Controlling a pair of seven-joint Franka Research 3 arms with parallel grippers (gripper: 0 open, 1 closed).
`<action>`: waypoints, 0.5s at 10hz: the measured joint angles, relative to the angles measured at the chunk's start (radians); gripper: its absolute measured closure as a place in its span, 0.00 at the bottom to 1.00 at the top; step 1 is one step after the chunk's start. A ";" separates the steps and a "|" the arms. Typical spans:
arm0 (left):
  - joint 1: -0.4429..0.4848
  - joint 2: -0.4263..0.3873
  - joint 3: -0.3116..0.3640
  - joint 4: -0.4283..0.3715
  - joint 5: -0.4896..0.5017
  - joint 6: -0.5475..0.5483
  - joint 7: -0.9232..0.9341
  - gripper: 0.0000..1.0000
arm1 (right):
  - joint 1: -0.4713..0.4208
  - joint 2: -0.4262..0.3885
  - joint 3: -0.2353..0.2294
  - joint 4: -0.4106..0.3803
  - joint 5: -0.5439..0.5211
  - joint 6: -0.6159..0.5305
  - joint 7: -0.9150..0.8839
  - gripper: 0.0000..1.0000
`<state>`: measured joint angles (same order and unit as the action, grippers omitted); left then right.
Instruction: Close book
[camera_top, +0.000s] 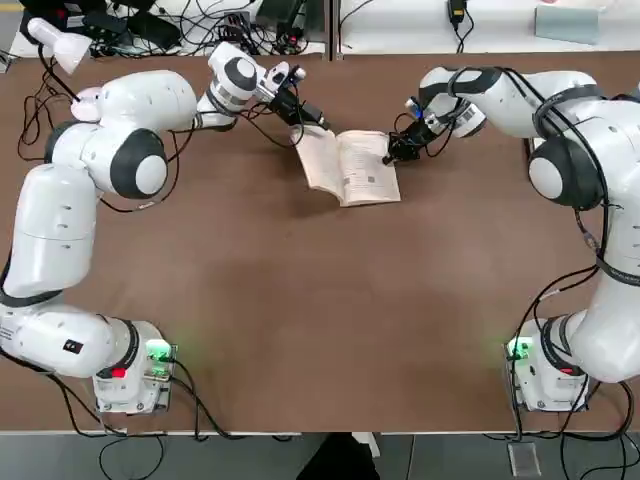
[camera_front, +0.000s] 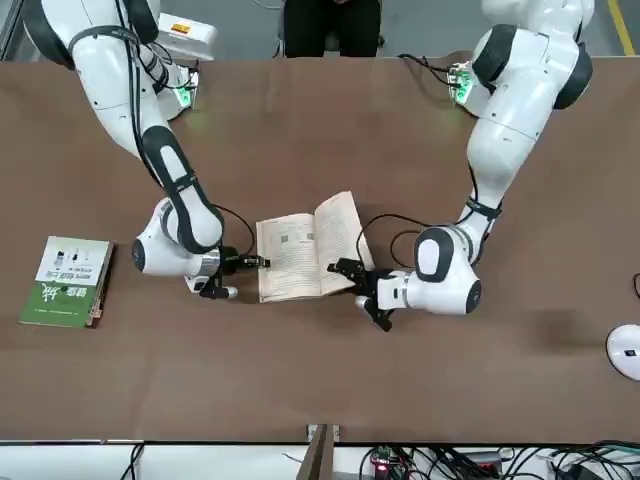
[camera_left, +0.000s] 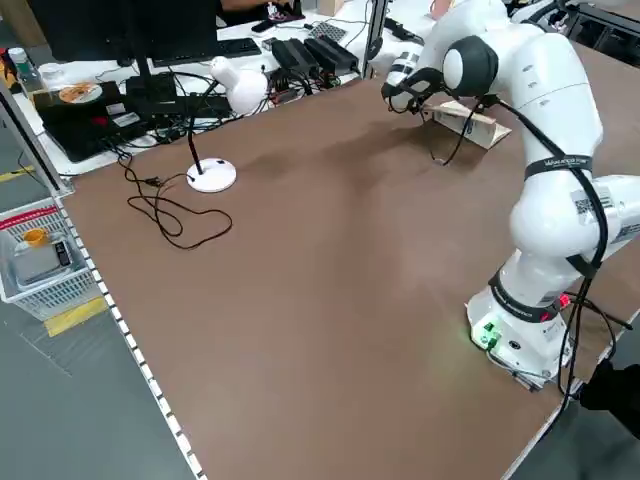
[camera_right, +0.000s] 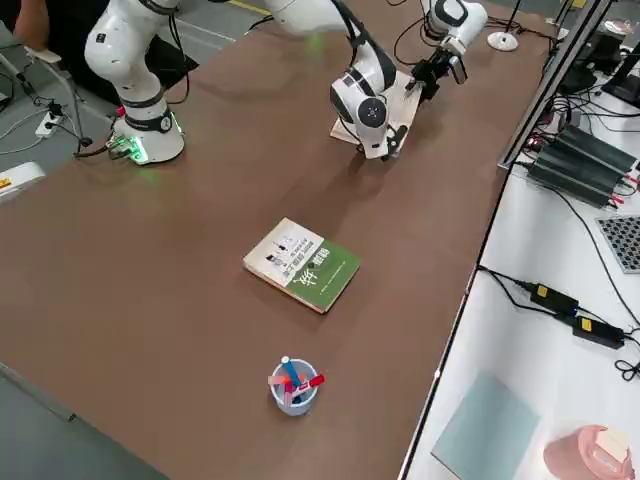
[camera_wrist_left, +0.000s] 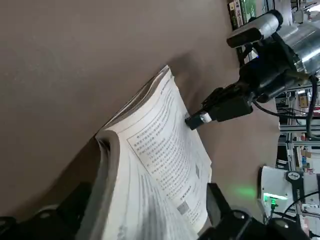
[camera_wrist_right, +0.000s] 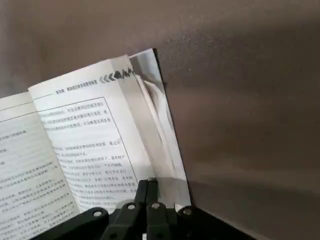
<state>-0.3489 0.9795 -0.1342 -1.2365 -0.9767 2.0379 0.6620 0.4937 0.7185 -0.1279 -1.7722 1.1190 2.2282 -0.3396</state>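
A small cup (camera_right: 293, 385) on the table (camera_right: 150, 300) holds pens (camera_right: 290, 378).

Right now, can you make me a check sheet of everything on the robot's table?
Surface: brown table, bare in the middle.
Job's things: the book lies open, its left half raised.
Clutter: green-and-white book; cup of pens; white desk lamp.
Pincers: left pincer at the book's raised left edge, straddling the raised pages; right pincer shut, tips on the right page's edge.
Cables: lamp cord looped on the table; wires at both arm bases.
Surroundings: side bench with power bricks; wire basket on the floor.
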 joint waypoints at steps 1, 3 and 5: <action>0.003 -0.005 0.001 0.000 0.000 -0.014 -0.010 0.00 | 0.000 0.000 0.000 0.000 0.000 0.000 0.000 0.99; 0.006 -0.016 0.012 0.000 0.000 -0.041 -0.035 0.00 | 0.000 0.000 0.000 0.000 0.000 0.000 0.000 0.99; 0.007 -0.025 0.024 0.000 0.000 -0.065 -0.045 0.00 | 0.000 0.000 0.000 0.000 0.000 0.000 0.000 0.99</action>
<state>-0.3419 0.9543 -0.1106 -1.2363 -0.9766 1.9726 0.6173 0.4937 0.7185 -0.1280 -1.7722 1.1191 2.2282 -0.3396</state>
